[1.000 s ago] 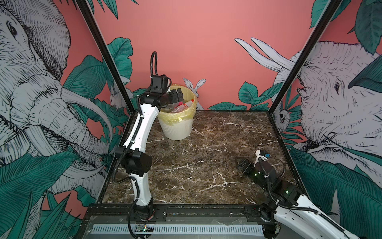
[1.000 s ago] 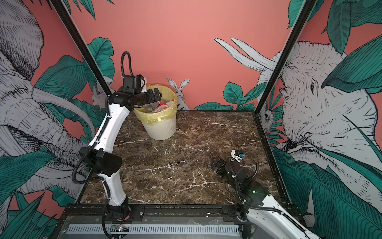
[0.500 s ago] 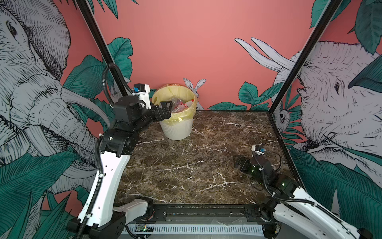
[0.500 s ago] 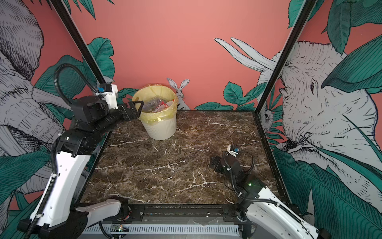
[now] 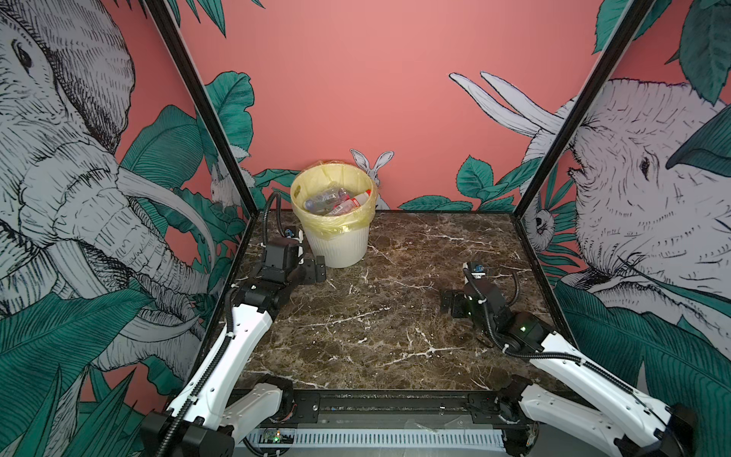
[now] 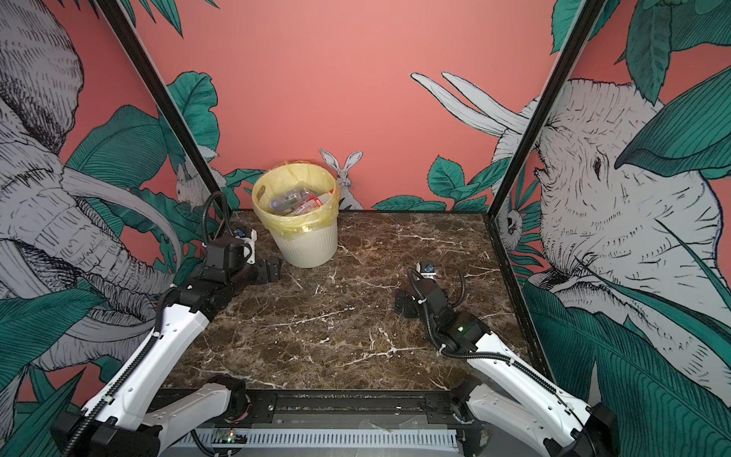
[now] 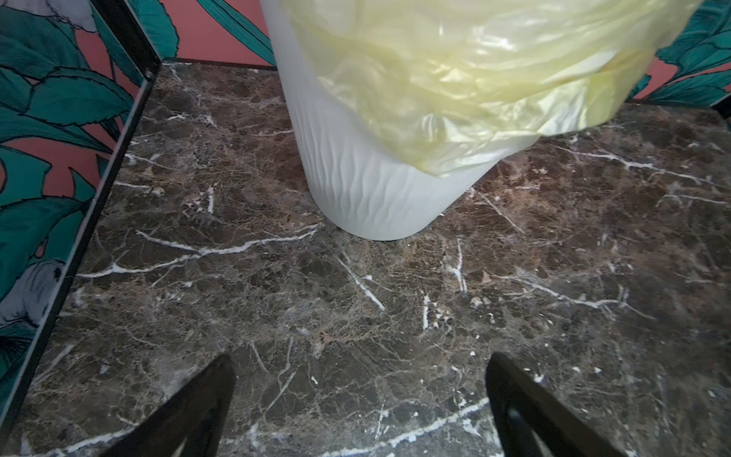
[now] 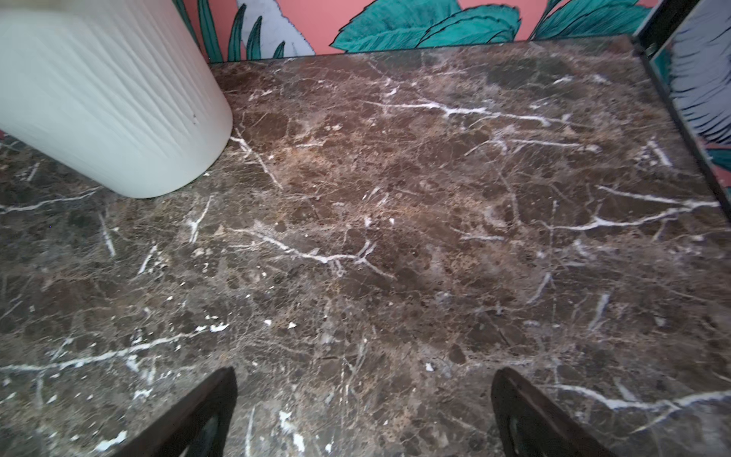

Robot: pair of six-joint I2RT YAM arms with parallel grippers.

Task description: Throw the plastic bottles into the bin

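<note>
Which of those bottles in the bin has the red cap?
The bottle with the red label, lying against the bin wall on the side of the painted rabbit; the clear bottle beside it has a pale cap.

**Four cameras, one desk**

Both top views look down from high at the front, facing the back wall (image 5: 375, 99) and taking in the whole desk (image 5: 375, 316). Each wrist view sits low and close above it, facing the bin (image 7: 356, 190); all four share it.
</note>
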